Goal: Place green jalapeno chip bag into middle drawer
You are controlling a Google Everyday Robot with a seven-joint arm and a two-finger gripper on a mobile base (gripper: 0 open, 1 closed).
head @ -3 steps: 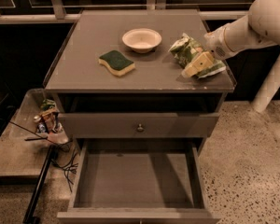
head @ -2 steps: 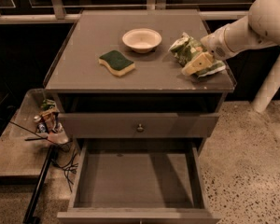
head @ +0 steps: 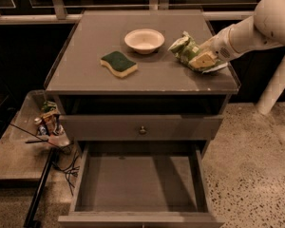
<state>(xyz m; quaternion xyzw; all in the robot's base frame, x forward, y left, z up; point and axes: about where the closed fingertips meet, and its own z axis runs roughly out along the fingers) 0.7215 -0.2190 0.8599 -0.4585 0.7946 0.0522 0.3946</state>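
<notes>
Little change vs 1 s ago: gripper (head: 203, 61) still on crinkled light-green jalapeno chip bag (head: 184, 48), just right of round white bowl (head: 144, 40). Clamped or not, can't tell. Bag unlifted; wide grey middle drawer (head: 137, 182) open, well below bowl.

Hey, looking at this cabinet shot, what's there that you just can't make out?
All in the camera view:
- The end effector, on the right side of the cabinet top, covers the right part of the green jalapeno chip bag; its grip does not show.
- Bag print: too small to read.
- The middle drawer: its back is shadowed by the closed drawer front above.
- The items on the left shelf: too small and dim to name.
</notes>
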